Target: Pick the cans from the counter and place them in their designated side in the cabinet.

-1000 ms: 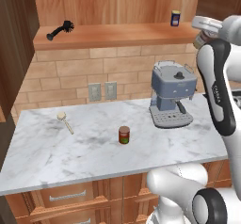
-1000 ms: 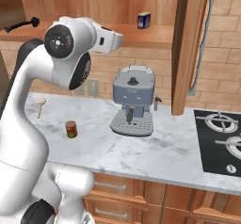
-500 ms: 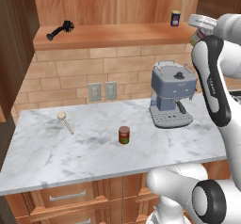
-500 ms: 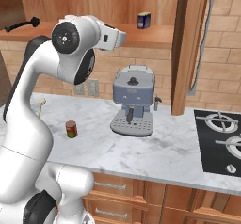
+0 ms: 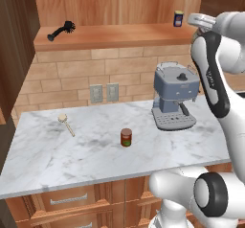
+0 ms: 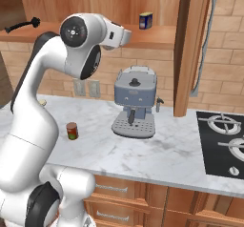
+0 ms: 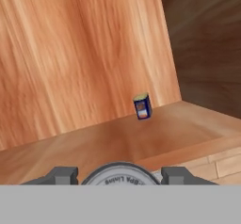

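Note:
My gripper [image 7: 120,177] is shut on a silver can [image 7: 120,173]; its round lid sits between the two dark fingertips [image 7: 63,175]. In the left base view the gripper [image 5: 198,19] hangs level with the cabinet shelf [image 5: 115,36], just right of a blue can [image 5: 178,18]. The shelf [image 7: 117,143] stretches ahead of the hand, and the blue can [image 7: 142,106] stands near its back panel. A dark red can [image 5: 126,137] with a green band stands upright on the marble counter [image 5: 86,157]; from the right it is the dark red can [image 6: 72,131] beside the arm.
A grey coffee machine [image 5: 174,97] stands on the counter below the hand. A black brush [image 5: 62,29] lies at the shelf's left end. A wooden spoon [image 5: 66,124] rests on the counter's left part. An open cabinet door [image 6: 190,45] and a stove [image 6: 224,140] are to the right.
The hand with the silver can has risen a little and edged toward the shelf. The dark red can and the blue can have not moved.

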Controlling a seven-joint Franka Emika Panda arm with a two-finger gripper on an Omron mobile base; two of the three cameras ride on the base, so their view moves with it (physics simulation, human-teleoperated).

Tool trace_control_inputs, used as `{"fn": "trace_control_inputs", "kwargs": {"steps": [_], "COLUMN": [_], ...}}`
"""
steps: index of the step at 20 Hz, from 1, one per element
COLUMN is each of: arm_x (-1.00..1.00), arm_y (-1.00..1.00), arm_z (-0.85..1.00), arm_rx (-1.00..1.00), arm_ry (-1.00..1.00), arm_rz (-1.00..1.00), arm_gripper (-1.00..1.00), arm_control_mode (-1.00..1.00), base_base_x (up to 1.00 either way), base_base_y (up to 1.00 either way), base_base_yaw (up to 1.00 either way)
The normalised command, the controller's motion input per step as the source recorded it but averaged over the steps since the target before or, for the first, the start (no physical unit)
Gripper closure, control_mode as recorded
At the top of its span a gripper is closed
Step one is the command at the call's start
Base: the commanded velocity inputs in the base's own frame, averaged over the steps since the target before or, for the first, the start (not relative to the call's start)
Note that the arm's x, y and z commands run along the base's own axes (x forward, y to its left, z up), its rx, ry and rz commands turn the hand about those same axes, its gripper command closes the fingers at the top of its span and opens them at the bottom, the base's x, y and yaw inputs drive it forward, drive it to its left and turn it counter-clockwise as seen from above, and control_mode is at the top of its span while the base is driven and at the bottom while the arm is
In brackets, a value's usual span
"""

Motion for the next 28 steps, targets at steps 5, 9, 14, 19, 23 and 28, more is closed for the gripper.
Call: {"fn": "trace_control_inputs", "kwargs": {"steps": [5, 9, 14, 19, 23, 28], "arm_x": [0.25, 0.24, 0.26, 0.30, 0.25, 0.23], "arm_y": [-0.05, -0.07, -0.10, -0.04, 0.00, 0.00], "arm_z": [0.00, 0.00, 0.00, 0.00, 0.00, 0.00], "arm_rx": [0.00, 0.00, 0.00, 0.00, 0.00, 0.01], "arm_ry": [0.04, 0.03, 0.02, 0.01, 0.00, 0.02], "arm_rz": [0.00, 0.00, 0.00, 0.00, 0.00, 0.00], "arm_gripper": [1.00, 1.00, 1.00, 1.00, 1.00, 1.00], "arm_control_mode": [-1.00, -1.00, -1.00, -1.00, -1.00, -1.00], "base_base_x": [0.00, 0.00, 0.00, 0.00, 0.00, 0.00], "base_base_y": [0.00, 0.00, 0.00, 0.00, 0.00, 0.00], "base_base_yaw": [0.00, 0.00, 0.00, 0.00, 0.00, 0.00]}}
